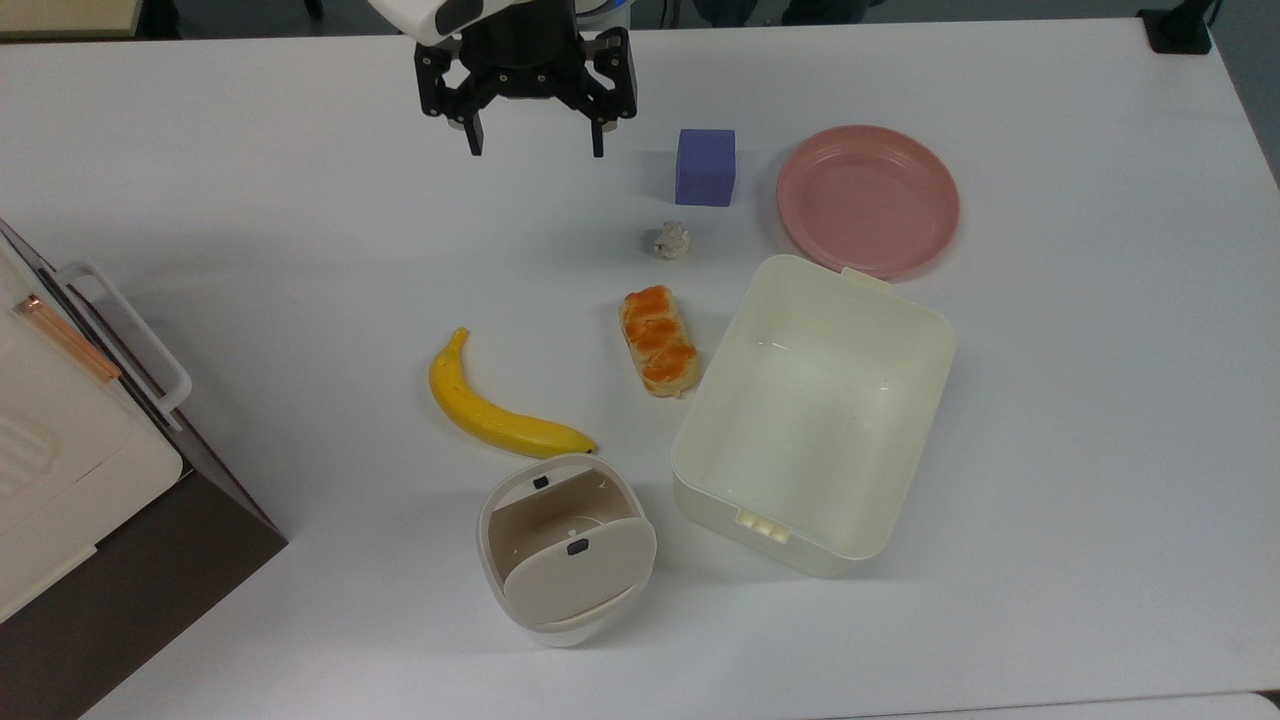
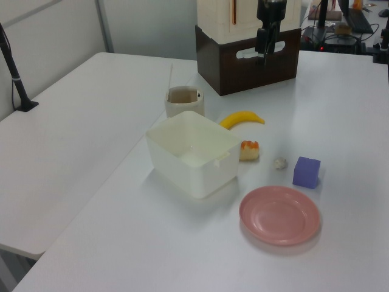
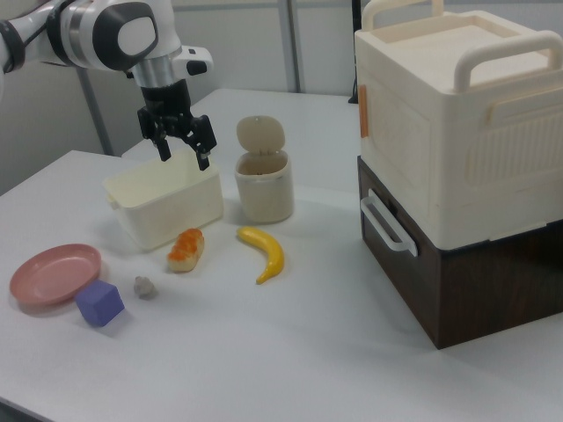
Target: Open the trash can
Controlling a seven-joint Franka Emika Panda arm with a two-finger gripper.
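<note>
At the top view's bottom centre, the bin [image 1: 565,545] sits with its lid [image 1: 577,578] flipped up; the right view [image 3: 263,186] shows that lid standing upright, and the top view shows the dark button [image 1: 540,482] on the rim. Just beyond it lies a banana [image 1: 495,405], with the cream tub [image 1: 812,410] beside the bin and a bread roll [image 1: 658,341] touching the tub's wall. Further out are a crumpled wad [image 1: 671,240], a purple cube [image 1: 705,166] and a pink plate [image 1: 868,200]. Farthest, the gripper [image 1: 534,152] hangs above the table, fingers spread wide, holding nothing. The right view [image 3: 183,152] places it over the tub.
</note>
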